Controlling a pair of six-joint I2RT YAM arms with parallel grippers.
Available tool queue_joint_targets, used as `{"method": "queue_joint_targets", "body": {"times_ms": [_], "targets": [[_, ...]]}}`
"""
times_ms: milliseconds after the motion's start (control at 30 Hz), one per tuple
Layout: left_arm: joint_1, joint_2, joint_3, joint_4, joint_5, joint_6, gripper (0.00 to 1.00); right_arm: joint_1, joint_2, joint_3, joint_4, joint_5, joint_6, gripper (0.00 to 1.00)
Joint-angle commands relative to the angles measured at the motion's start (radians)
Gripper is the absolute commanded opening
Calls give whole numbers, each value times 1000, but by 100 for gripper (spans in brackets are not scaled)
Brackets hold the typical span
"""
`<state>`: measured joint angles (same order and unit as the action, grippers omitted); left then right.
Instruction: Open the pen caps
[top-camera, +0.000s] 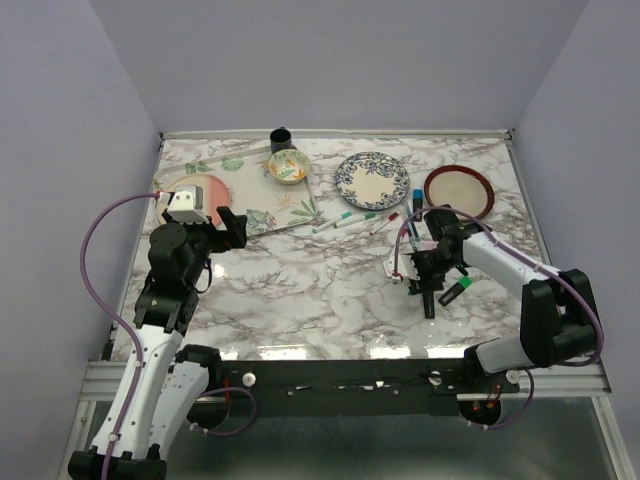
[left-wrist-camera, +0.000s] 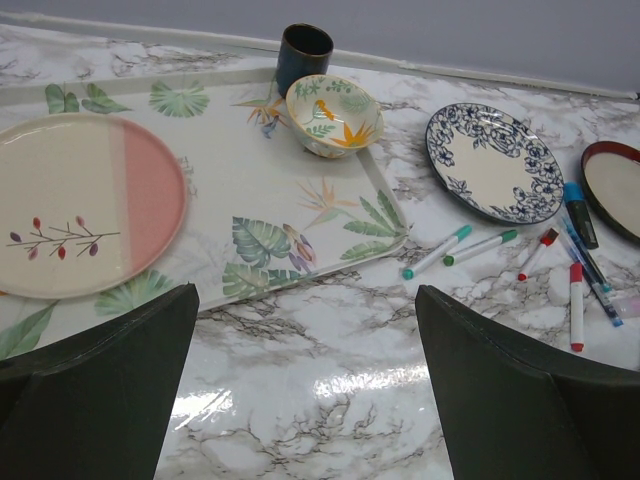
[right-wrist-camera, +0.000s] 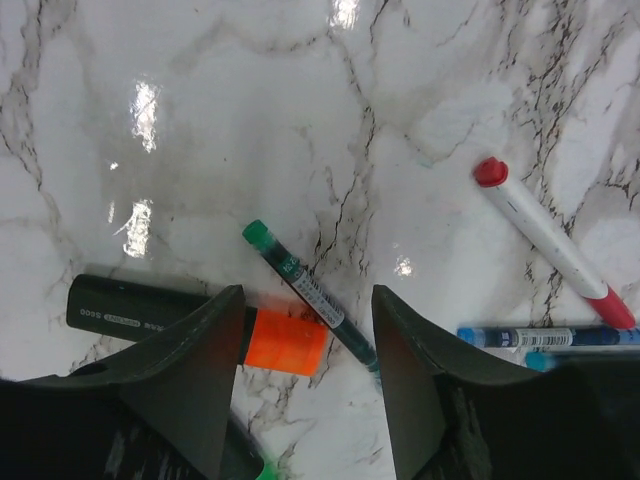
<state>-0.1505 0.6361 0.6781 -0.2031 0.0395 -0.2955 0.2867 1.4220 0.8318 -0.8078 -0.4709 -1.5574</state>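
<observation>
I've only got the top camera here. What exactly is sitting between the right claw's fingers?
Observer: The right claw is open over a black highlighter; its orange cap lies in the gap.
Operator: Anything else in there?
Observer: A thin green-tipped pen crosses the gap diagonally, beside that cap.
Operator: And the left claw?
Observer: The left claw is open, nothing between its fingers; the leaf-print tray lies just ahead.

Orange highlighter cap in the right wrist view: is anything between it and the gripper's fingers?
Yes. A thin green-tipped pen lies slanted across the gap, at the end of the orange cap, between it and the finger on the right of that view. On the other side nothing visible intervenes.
</observation>
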Motion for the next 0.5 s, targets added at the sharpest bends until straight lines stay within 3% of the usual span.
{"method": "queue_joint_targets", "body": {"times_ms": [0, 467], "targets": [[5, -12, 11, 24, 20, 13, 99, 38, 40, -19, 50, 130, -18, 58], [5, -19, 11, 24, 20, 13, 99, 132, 115, -13, 93, 245, -23, 43]]}}
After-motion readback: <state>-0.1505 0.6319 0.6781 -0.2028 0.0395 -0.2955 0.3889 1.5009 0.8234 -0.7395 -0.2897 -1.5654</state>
